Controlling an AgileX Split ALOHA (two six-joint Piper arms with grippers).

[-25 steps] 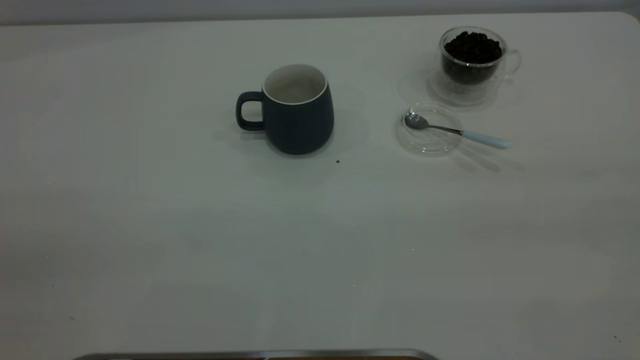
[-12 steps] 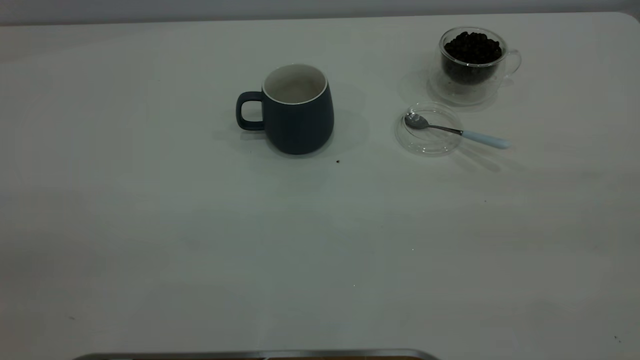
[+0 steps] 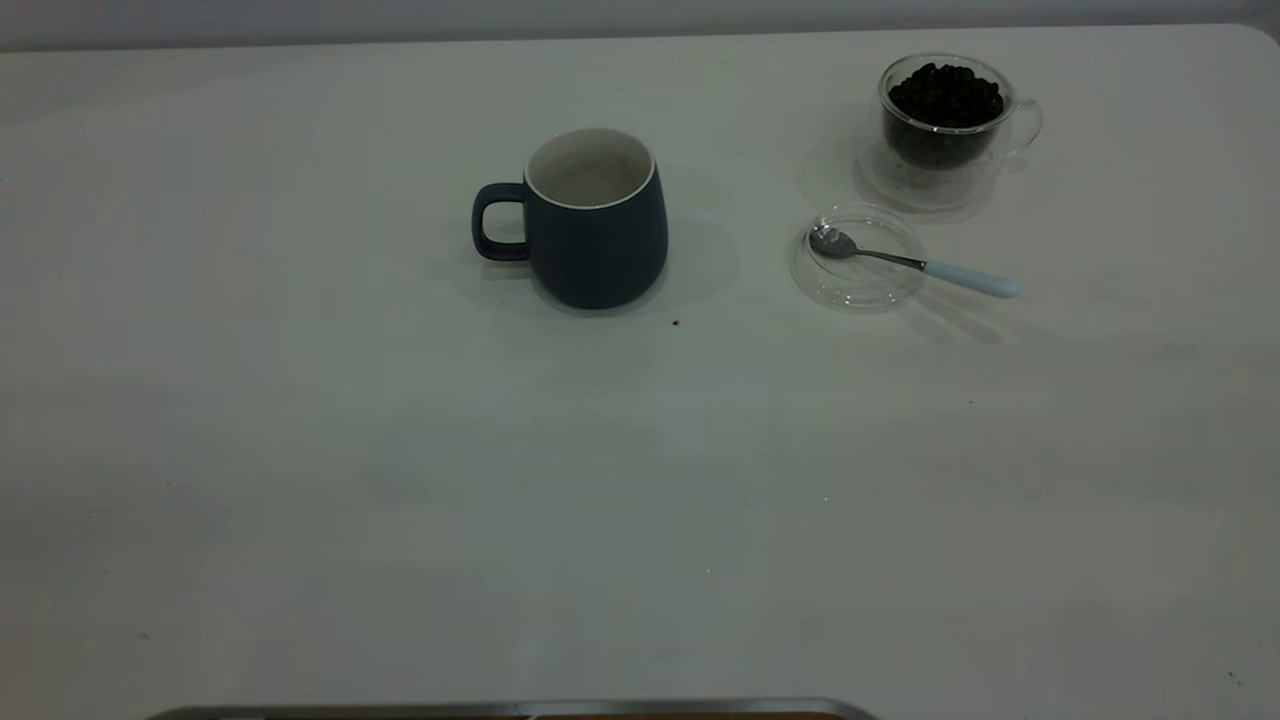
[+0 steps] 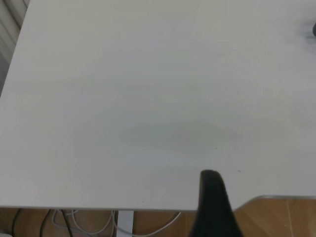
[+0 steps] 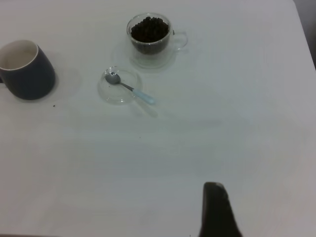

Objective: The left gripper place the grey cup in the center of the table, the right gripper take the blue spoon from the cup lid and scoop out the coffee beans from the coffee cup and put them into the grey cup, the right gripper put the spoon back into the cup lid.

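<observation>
Apparently the task stands at or near its end, or at a pause, though which cannot be settled. The grey cup (image 3: 592,218) is seen upright in the upper middle of the exterior view, its handle turned to frame left; whether beans lie inside cannot be made out. The blue spoon (image 3: 912,262) is laid in the cup lid (image 3: 858,258), in the upper right of the frame, so either it has been returned or it has not yet been lifted. The coffee cup (image 3: 945,120) is stood just above the lid, well filled with beans. One stray speck is visible on the table (image 3: 400,480) just below the grey cup.

The spoon's long axis runs roughly across the frame, tilted slightly downward to the right: the bowl rests inside the lid, toward frame left, and the pale handle projects over the lid's rim toward frame right.

Neither arm appears in the exterior view. Only one dark finger of the left gripper (image 4: 213,202) and of the right gripper (image 5: 217,210) is shown, at the lower edge of each wrist view, well away from everything; whether they are parted or closed cannot be told.
</observation>
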